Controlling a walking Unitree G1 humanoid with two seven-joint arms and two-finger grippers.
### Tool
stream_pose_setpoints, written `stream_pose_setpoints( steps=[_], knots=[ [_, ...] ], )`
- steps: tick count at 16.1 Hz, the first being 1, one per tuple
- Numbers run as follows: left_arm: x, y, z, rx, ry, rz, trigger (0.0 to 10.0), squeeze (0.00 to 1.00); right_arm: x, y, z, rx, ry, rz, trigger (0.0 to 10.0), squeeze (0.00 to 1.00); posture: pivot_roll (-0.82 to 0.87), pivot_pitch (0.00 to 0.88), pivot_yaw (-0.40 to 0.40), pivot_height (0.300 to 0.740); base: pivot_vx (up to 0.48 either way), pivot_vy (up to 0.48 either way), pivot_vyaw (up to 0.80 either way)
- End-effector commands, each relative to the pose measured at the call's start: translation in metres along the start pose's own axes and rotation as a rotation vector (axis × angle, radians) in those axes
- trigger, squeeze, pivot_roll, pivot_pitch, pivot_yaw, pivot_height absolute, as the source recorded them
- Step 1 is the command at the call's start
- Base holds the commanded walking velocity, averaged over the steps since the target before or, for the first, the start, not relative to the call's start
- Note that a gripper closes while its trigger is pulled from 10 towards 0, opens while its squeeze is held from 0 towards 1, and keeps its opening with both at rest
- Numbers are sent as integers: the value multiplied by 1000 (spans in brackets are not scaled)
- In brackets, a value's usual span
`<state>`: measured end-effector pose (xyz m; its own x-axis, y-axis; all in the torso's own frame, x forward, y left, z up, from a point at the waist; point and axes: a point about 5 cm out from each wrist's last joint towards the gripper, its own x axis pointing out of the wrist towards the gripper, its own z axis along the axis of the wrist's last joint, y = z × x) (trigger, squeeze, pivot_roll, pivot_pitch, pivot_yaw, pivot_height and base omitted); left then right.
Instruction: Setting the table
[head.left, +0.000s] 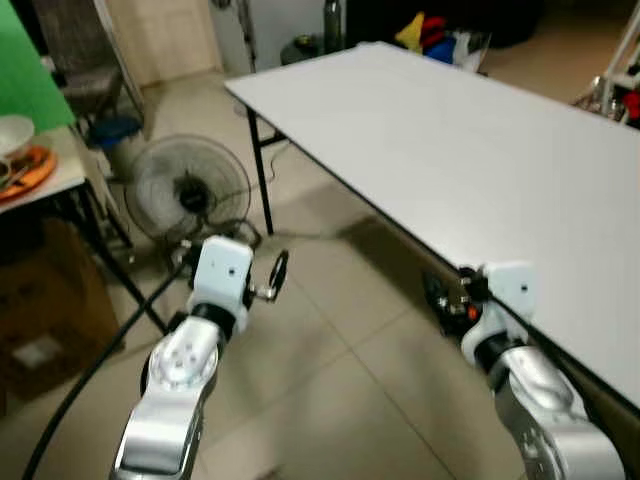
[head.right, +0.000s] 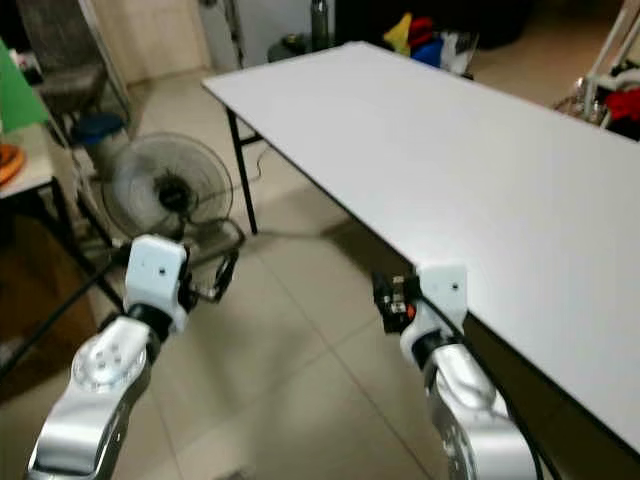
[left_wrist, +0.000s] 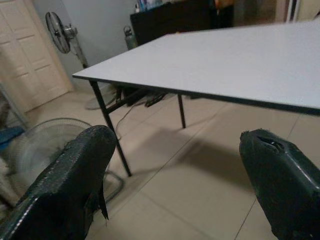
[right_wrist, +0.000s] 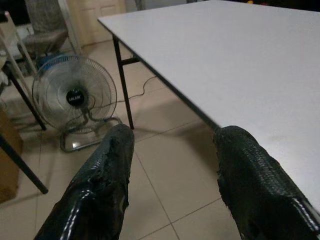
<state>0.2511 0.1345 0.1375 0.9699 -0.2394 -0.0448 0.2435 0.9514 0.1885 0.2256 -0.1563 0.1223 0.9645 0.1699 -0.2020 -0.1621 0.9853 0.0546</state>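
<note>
Both your grippers, left (left_wrist: 175, 185) and right (right_wrist: 172, 182), hang spread open and empty by the white table (head.left: 480, 150), floor fan (right_wrist: 75, 97) label unreadable.

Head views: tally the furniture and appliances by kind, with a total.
White tables: 2 (large table, side table)
Floor fans: 1 (floor fan)
Chairs: 1 (chair)
Cardboard boxes: 1 (cardboard box)
Total: 5
</note>
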Motion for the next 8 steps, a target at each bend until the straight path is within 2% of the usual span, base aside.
stream_pose_setpoints(
  steps=[1, 8],
  knots=[
    [-2, 7, -1, 9, 10, 16, 10000, 0, 3, 7, 2, 3, -9, 42, 10000, 0, 91, 0, 42, 740, 371, 0, 800],
    [-3, 6, 1, 13, 3, 20, 10000, 0, 6, 7, 3, -9, -12, 60, 10000, 0, 98, 0, 31, 740, 419, 0, 800]
  ],
)
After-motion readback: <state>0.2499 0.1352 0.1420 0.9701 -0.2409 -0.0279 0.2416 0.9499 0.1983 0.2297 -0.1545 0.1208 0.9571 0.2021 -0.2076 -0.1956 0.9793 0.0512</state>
